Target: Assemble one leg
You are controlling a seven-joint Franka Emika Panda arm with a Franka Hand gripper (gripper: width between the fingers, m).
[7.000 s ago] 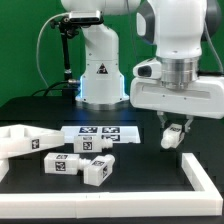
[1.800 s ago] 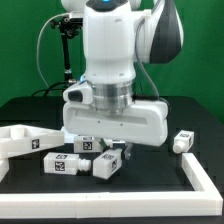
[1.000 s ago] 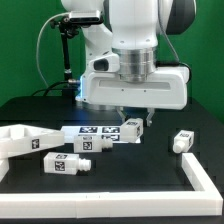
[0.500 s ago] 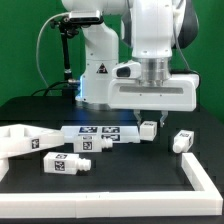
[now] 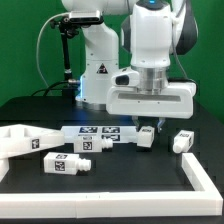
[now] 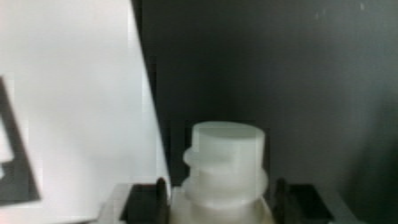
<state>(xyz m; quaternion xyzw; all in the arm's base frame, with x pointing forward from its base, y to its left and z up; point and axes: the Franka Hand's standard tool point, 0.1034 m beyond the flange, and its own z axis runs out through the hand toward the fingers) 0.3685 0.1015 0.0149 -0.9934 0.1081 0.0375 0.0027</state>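
Item: leg [image 5: 146, 138], level, pinched between fingers of gripper [image 5: 147, 128]. Location: low over black table [image 5: 30, 185], just beside marker board [image 5: 100, 132], at its end on exterior view's right. Contact with table: cannot tell. Loose leg [image 5: 182, 141] lying near, further right.

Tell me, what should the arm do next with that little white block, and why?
Probably lower it and let go: the gripper is shut on the leg, held low over the black table, close to another leg lying there.

Pincer [image 5: 147, 127] vertical, clamped on leg [image 5: 146, 137]
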